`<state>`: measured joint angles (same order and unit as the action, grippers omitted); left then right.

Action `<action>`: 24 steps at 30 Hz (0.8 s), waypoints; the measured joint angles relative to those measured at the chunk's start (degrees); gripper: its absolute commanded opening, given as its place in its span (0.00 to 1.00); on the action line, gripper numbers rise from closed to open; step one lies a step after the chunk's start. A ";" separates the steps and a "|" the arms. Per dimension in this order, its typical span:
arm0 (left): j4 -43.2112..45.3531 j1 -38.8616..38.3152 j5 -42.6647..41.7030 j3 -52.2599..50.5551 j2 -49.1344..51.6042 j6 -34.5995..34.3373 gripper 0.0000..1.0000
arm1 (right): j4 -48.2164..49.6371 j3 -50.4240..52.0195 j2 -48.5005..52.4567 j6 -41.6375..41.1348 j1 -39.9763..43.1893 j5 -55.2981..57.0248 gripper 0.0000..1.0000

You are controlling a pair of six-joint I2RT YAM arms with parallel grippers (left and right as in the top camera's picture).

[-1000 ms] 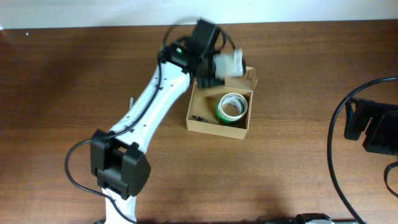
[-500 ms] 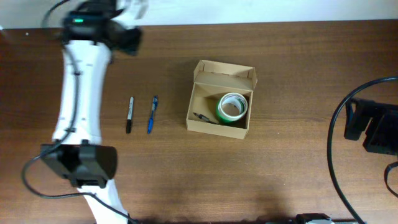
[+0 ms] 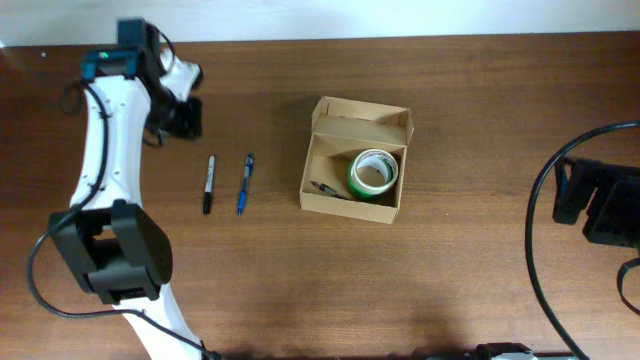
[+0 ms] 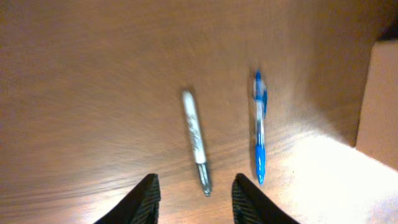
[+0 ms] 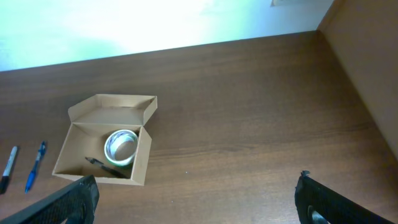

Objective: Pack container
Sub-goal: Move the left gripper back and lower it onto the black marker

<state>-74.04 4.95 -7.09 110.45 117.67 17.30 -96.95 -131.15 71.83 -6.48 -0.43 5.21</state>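
The container (image 3: 318, 168), a tan cardboard box with its lid flap open, sits mid-table and holds a green-and-white tape roll (image 3: 373, 172) and a thin black pen (image 3: 325, 188). To its left, a black marker (image 3: 209, 183) and a blue pen (image 3: 244, 183) lie side by side on the table. My left gripper (image 3: 184, 117) hovers behind and left of them. In the left wrist view the left gripper (image 4: 196, 202) is open and empty, with the marker (image 4: 196, 140) just ahead of its fingertips and the blue pen (image 4: 259, 130) to the right. My right gripper (image 5: 196, 205) is wide open, far from the container (image 5: 140, 159).
The right arm (image 3: 600, 205) and its black cable rest at the table's right edge. The table's far edge and a pale wall run along the top of the overhead view. A wooden panel (image 5: 367, 56) stands at the right in the right wrist view.
My left arm swung from above the container to the far left of the table, then dropped toward the marker and blue pen. The right arm has not moved.
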 measured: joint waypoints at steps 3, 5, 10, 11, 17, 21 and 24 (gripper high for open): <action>1.70 0.00 -0.74 -6.29 0.00 0.79 0.44 | -0.02 0.00 0.11 0.04 0.00 0.00 0.99; 3.02 0.00 -1.09 -9.66 0.00 1.31 0.46 | 0.00 0.00 0.11 0.07 0.00 0.00 0.99; 8.26 0.00 -1.22 -16.02 0.00 2.43 0.46 | 0.00 0.00 0.11 0.09 0.00 0.00 0.99; 9.57 0.00 -1.05 -17.11 0.00 2.62 0.46 | 0.00 0.00 0.11 0.07 0.00 0.00 0.99; 16.48 0.00 1.44 -23.43 0.00 3.15 0.45 | -0.02 0.00 0.11 0.26 0.00 -0.04 0.99; 19.65 0.00 2.86 -25.59 0.00 3.30 0.44 | -0.02 0.00 0.11 0.24 0.00 -0.22 0.99; 21.14 0.00 3.19 -26.29 0.00 3.30 0.41 | -0.02 0.00 0.11 0.26 0.00 -0.22 0.99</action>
<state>-52.90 4.95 -3.90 84.16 117.67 20.60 -96.97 -131.15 71.94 -6.22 -0.43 4.99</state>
